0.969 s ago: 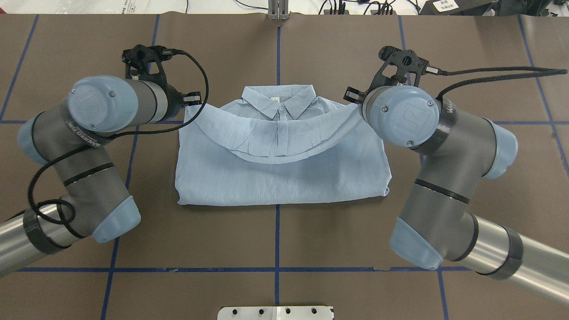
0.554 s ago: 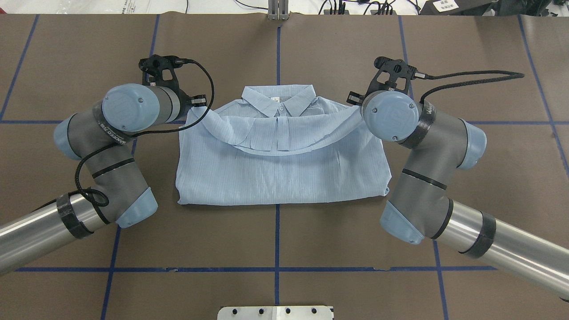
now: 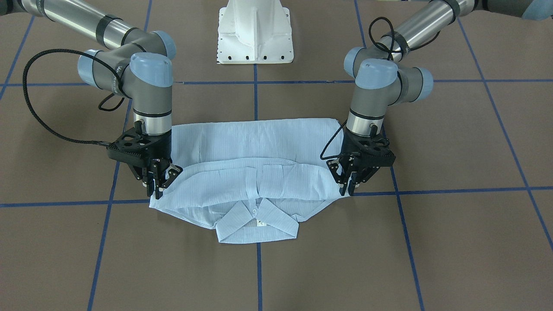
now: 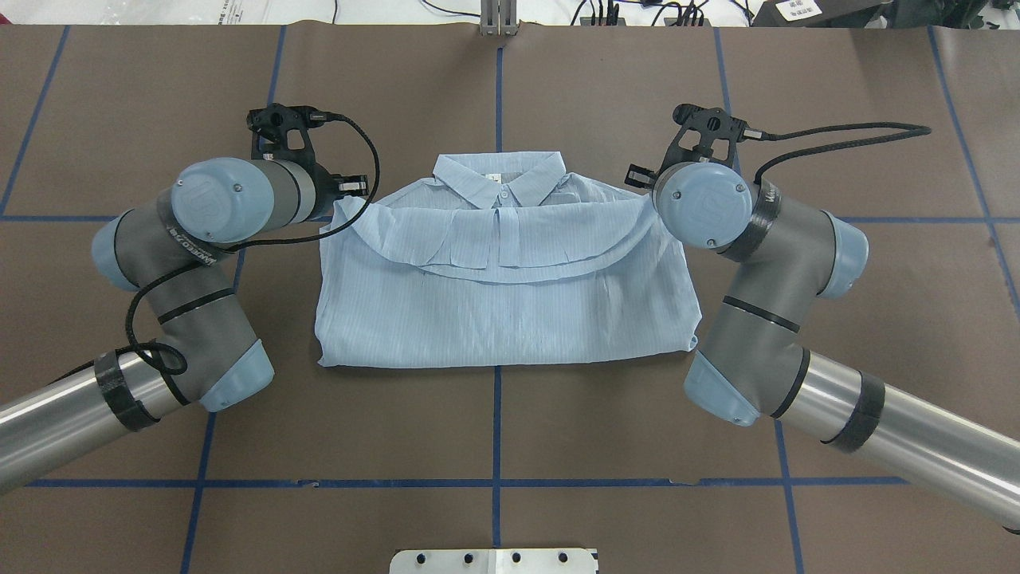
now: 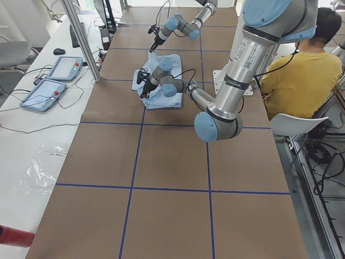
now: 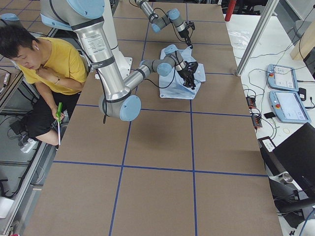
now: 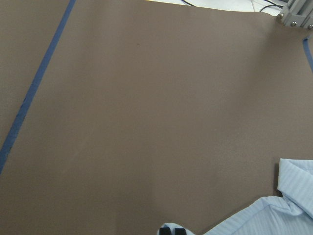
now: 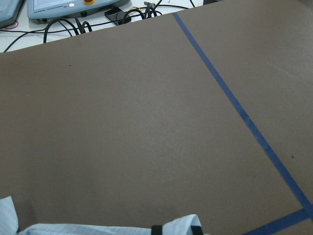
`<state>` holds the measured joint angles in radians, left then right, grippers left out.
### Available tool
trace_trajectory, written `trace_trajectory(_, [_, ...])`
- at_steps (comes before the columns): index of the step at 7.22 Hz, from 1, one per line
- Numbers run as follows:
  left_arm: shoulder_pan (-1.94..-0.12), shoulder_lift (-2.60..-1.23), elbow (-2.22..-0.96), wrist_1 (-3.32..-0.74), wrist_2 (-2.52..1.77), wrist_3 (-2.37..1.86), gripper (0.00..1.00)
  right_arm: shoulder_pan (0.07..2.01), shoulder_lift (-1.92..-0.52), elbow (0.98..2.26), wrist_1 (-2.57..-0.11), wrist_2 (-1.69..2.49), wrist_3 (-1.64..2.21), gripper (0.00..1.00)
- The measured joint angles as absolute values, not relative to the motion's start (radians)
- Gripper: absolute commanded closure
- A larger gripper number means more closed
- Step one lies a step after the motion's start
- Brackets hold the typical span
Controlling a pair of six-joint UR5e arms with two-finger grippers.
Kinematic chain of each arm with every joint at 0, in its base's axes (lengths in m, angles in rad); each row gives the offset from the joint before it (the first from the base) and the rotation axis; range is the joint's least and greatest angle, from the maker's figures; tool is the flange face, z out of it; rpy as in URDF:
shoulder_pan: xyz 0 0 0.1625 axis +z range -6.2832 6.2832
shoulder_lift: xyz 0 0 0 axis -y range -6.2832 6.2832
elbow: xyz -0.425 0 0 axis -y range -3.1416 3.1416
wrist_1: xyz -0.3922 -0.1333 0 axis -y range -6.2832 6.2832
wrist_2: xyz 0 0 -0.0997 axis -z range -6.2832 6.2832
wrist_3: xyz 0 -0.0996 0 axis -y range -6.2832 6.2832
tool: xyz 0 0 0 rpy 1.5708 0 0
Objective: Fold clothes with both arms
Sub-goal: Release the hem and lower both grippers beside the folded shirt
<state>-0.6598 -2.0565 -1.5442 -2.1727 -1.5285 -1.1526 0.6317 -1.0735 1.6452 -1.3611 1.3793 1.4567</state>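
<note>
The pale-blue shirt (image 4: pixel 502 319) (image 3: pixel 259 142) lies flat on the brown table, collar (image 4: pixel 500 179) on the far side. Its lower hem is doubled over toward the collar and sags in a curve between the two arms. My left gripper (image 4: pixel 351 189) (image 3: pixel 349 188) is starting to open at the hem's corner at one shoulder, fingertips slightly apart in the left wrist view (image 7: pixel 173 230). My right gripper (image 4: pixel 635 175) (image 3: pixel 156 190) is opening at the other hem corner, and cloth (image 8: pixel 73 230) bulges between its fingertips (image 8: pixel 156 230). Both grippers hang just above the shirt's shoulders.
The white mounting base (image 3: pixel 255 34) (image 4: pixel 494 560) sits at the robot's side of the table. Blue tape lines cross the brown mat. A seated person in yellow (image 5: pixel 302 70) (image 6: pixel 54 59) is beside the table, and teach pendants (image 6: pixel 285 88) lie on a side bench.
Both arms have come down. The hanging fold now sags lower and lies closer to the shirt.
</note>
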Motion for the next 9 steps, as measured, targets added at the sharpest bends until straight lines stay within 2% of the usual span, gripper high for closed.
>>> trace_trajectory(3, [-0.661,-1.920,-1.693,-2.218,-1.667,-1.021,0.00,0.685,-1.127,1.736,-1.364,1.492,1.360,0.00])
trace_trajectory(6, [-0.536,-1.803,-1.747,-2.303,-1.641,-1.132,0.00,0.689,-1.144,1.762,-1.360,1.502,1.344,0.00])
trace_trajectory(7, [-0.486,-1.786,-1.750,-2.323,-1.612,-1.174,0.25,0.689,-1.144,1.765,-1.359,1.502,1.344,0.00])
trace_trajectory(8, [-0.451,-1.778,-1.752,-2.331,-1.598,-1.209,0.75,0.689,-1.145,1.765,-1.359,1.502,1.343,0.00])
trace_trajectory(9, [-0.428,-1.775,-1.754,-2.333,-1.592,-1.234,1.00,0.688,-1.145,1.765,-1.359,1.502,1.343,0.00])
